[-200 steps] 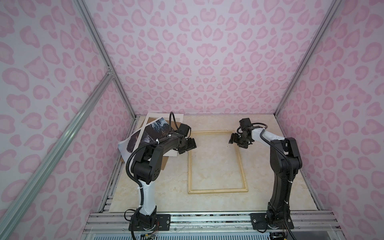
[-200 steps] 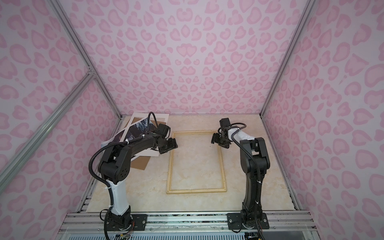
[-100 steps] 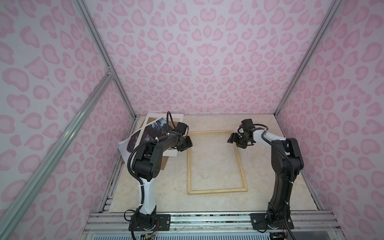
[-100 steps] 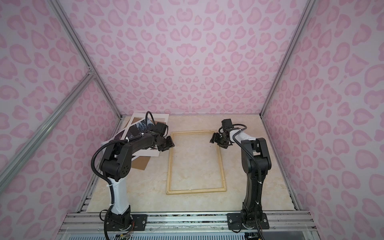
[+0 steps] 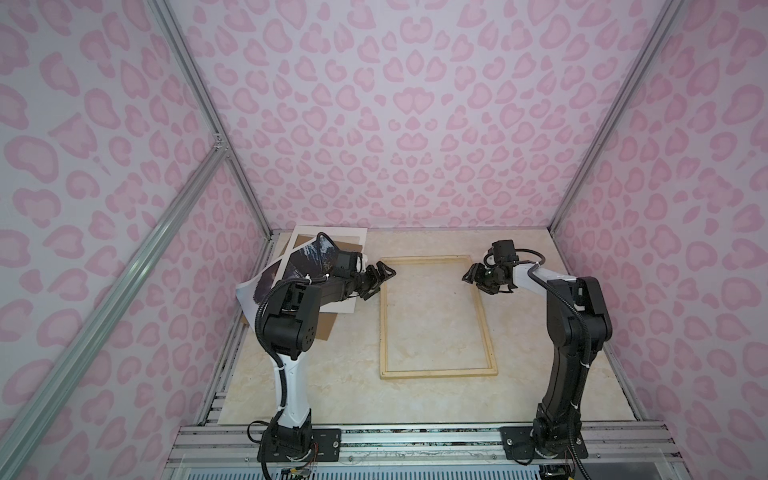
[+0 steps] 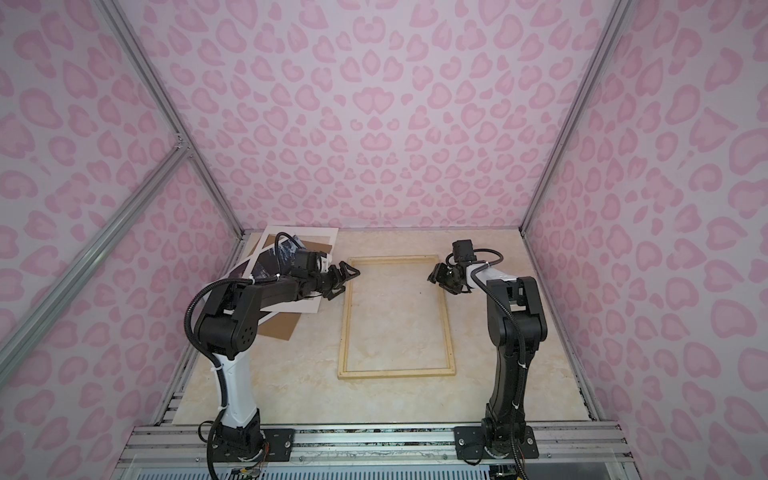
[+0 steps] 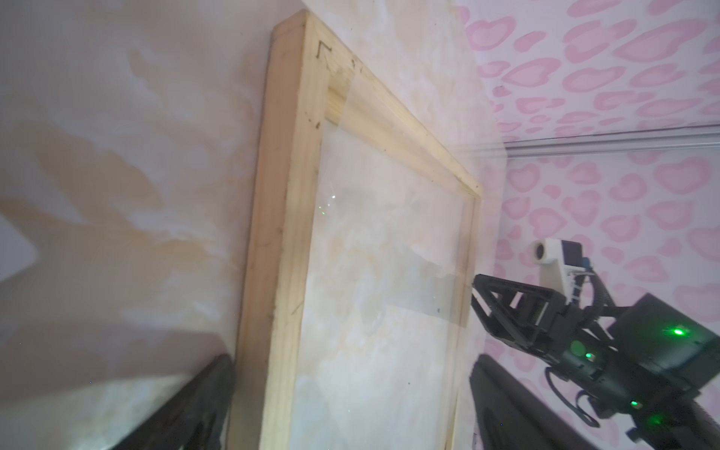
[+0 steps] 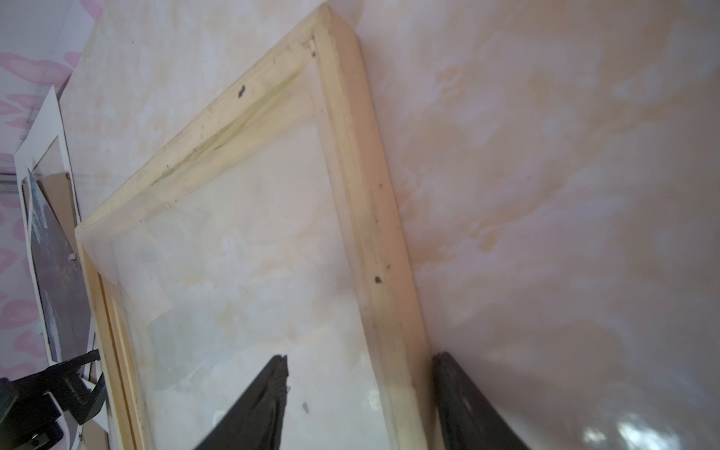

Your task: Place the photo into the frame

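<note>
Jaws of the left tool (image 5: 380, 284) (image 6: 345, 284) stand spread wide and hold nothing. In both top views it sits at the left rail of the frame (image 5: 436, 374) (image 6: 395, 372), near the far left corner. Its wrist view shows 1 dark finger (image 7: 202, 401) just outside that rail (image 7: 280, 233), and contact cannot be confirmed. A 2nd dark blur low in that picture may be the other finger, but it is too soft to tell.

The right tool (image 5: 476, 286) (image 6: 441, 284) is about half open and straddles the frame's right rail near the far right corner. In its wrist view 1 finger (image 8: 257, 405) hangs over the clear pane with a gap to the wood. The other finger (image 8: 463, 405) lies close against the rail's outer side. It clamps nothing.

The frame lies flat in the middle of the desk (image 5: 332, 399) (image 6: 291, 399), and the marbled top shows through its pane. The photo (image 5: 297, 272) (image 6: 262, 268) is not in it. It lies in the pile at the desk's far left with the white mat board (image 5: 328, 230) and the brown backing board (image 5: 326, 328), partly hidden by the left arm. How the sheets are layered is unclear.

Only the left wrist view shows the right tool (image 7: 481, 304) from the front, green lights on its body. Only the right wrist view shows the photo (image 8: 54, 272) as a dark sliver beyond the frame. Both wrist views cut off the frame's near end.
</note>
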### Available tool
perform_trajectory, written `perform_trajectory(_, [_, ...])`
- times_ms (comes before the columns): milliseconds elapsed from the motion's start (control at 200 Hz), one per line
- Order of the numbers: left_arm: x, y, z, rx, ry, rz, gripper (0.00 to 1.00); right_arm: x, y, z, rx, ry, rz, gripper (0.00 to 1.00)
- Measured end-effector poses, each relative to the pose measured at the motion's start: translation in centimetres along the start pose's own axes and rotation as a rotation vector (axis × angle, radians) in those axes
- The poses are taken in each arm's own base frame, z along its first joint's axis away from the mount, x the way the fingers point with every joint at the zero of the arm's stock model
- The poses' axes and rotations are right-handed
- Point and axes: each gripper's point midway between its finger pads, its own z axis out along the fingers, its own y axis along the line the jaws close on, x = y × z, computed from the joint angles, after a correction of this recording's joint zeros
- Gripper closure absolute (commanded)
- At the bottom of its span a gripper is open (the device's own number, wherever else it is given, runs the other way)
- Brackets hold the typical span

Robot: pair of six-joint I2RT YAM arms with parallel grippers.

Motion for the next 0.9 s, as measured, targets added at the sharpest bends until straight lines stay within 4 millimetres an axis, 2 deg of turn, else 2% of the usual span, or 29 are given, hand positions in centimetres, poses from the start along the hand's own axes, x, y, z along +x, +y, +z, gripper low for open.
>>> perform_trajectory(140, [-0.4, -0.3, -0.5, 0.102, -0.044, -0.090, 0.03, -0.4, -0.9, 0.2, 0.022, -0.024, 0.015, 0.73])
perform_trajectory(205, [-0.5, -0.2, -0.7, 0.126, -0.059, -0.121, 0.04, -0.5, -1.2, 0.2, 0.022, -0.032, 0.018, 0.79])
perform_trajectory(225, [-0.4, -0.3, -0.8, 0.130, -0.061, -0.125, 0.00, -0.6, -1.2, 0.2, 0.021, -0.035, 0.016, 0.81])
perform_trajectory(290, [-0.3, -0.2, -1.0, 0.130, -0.064, -0.131, 0.02, -0.7, -1.3, 0.0, 0.011, -0.040, 0.002, 0.86])
perform_trajectory(375, [0.1, -0.5, -1.7, 0.125, -0.068, -0.116, 0.02, -0.7, -1.2, -0.1, -0.020, -0.037, -0.023, 0.89])
perform_trajectory(455, [1.6, -0.9, -2.0, 0.125, -0.010, -0.117, 0.02, 0.1, -0.6, -0.2, -0.086, 0.004, 0.000, 0.91])
perform_trajectory(665, [3.0, 0.5, -3.6, -0.015, 0.007, -0.061, 0.02, 2.2, -0.7, -1.3, -0.193, 0.091, 0.122, 0.94])
perform_trajectory(760, [3.5, 1.8, -3.6, -0.057, 0.030, -0.055, 0.02, 2.2, -0.6, -1.7, -0.207, 0.101, 0.136, 0.94])
perform_trajectory(900, [3.8, 1.5, -3.4, -0.014, 0.063, -0.050, 0.02, 2.1, -0.6, -1.7, -0.231, 0.112, 0.161, 0.94])
